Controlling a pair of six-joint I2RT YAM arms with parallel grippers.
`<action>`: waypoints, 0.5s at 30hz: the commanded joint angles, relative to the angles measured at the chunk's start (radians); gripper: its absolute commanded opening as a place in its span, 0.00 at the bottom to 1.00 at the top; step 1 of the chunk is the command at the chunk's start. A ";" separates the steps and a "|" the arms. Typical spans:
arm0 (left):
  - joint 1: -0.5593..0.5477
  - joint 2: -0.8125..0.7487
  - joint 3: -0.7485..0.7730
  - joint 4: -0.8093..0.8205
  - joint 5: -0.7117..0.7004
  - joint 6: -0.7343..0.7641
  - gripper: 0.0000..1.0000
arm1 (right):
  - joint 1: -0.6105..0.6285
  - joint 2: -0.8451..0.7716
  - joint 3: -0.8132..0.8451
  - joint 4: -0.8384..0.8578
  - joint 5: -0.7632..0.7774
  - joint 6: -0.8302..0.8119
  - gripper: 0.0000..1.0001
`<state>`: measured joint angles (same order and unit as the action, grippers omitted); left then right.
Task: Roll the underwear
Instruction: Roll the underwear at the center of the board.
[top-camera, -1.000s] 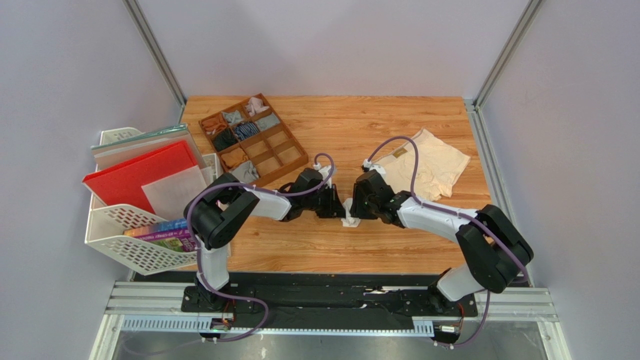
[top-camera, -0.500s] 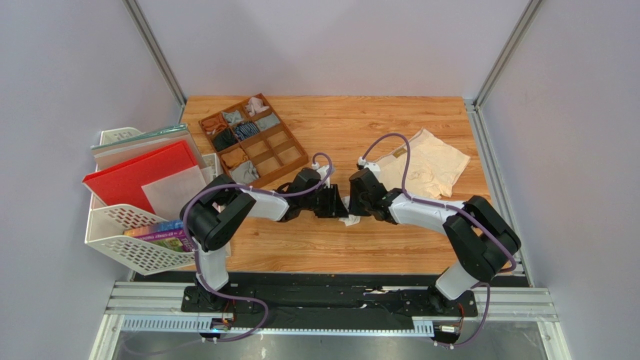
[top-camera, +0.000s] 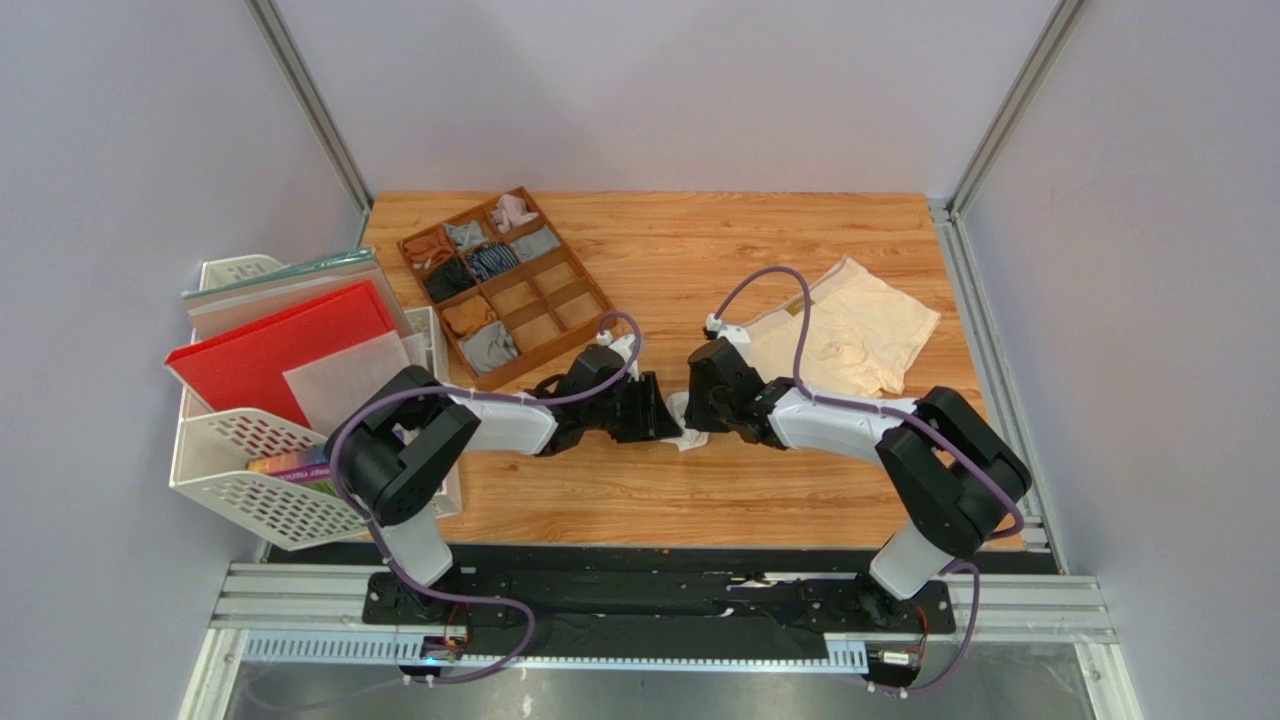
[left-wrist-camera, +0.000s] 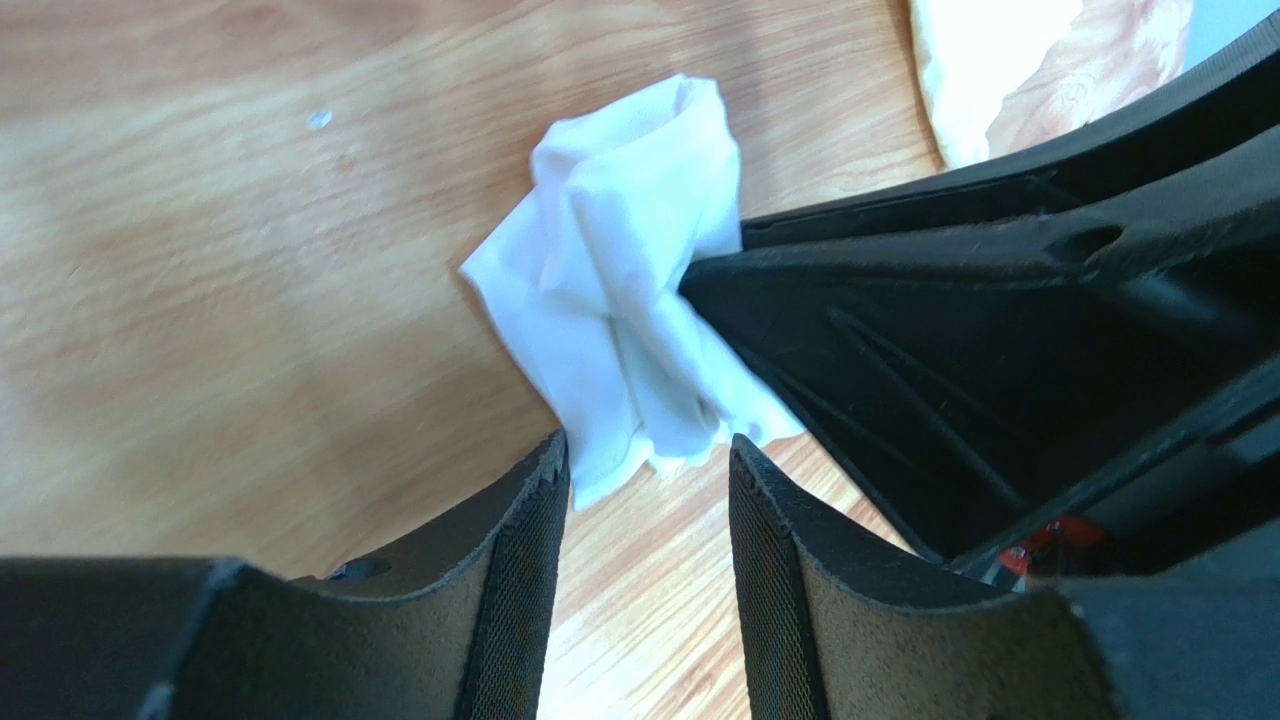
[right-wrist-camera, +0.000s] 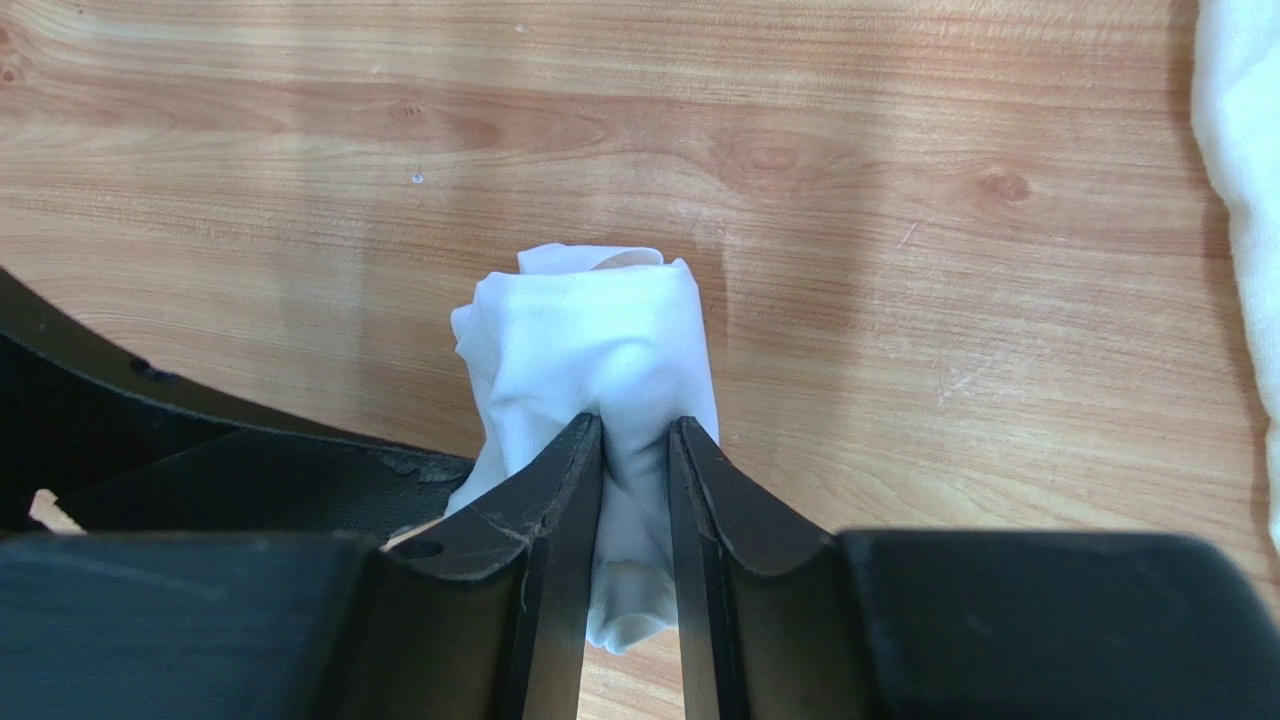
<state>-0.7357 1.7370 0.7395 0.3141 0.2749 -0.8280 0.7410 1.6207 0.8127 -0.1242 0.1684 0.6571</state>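
Your right claw (right-wrist-camera: 634, 428) is clamped on the white underwear (right-wrist-camera: 594, 338), its two fingers pinching a fold at the near end of the bundle. The cloth is bunched into a loose, crumpled roll that sits near the middle of the counter (top-camera: 676, 248), between the two arms. Your left claw (left-wrist-camera: 646, 450) faces it from the other side with its fingers apart. They grip nothing, and the lower corner of the white cloth lies just at the gap between their tips. From the left wrist you see the right claw's black finger pressed against the side of the bundle. The cream-beige underwear (top-camera: 857, 338) lies spread flat on the far right part of the counter, close beside the right claw. At the far left stands a wooden tray (top-camera: 559, 279) with small rolled garments (top-camera: 473, 263) in several compartments. Beside the counter's left edge a white rack (top-camera: 256, 495) holds a red folder (top-camera: 271, 353).
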 joint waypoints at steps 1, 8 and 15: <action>0.009 -0.037 -0.060 -0.004 -0.063 -0.060 0.51 | 0.017 0.036 -0.018 -0.103 -0.009 0.003 0.28; 0.012 -0.073 -0.100 0.052 -0.117 -0.106 0.62 | 0.024 0.025 -0.015 -0.109 -0.007 0.004 0.28; 0.012 0.004 -0.109 0.170 -0.126 -0.204 0.62 | 0.034 0.019 -0.012 -0.112 -0.003 0.003 0.28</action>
<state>-0.7303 1.6939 0.6533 0.4255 0.1917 -0.9665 0.7521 1.6207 0.8131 -0.1257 0.1810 0.6586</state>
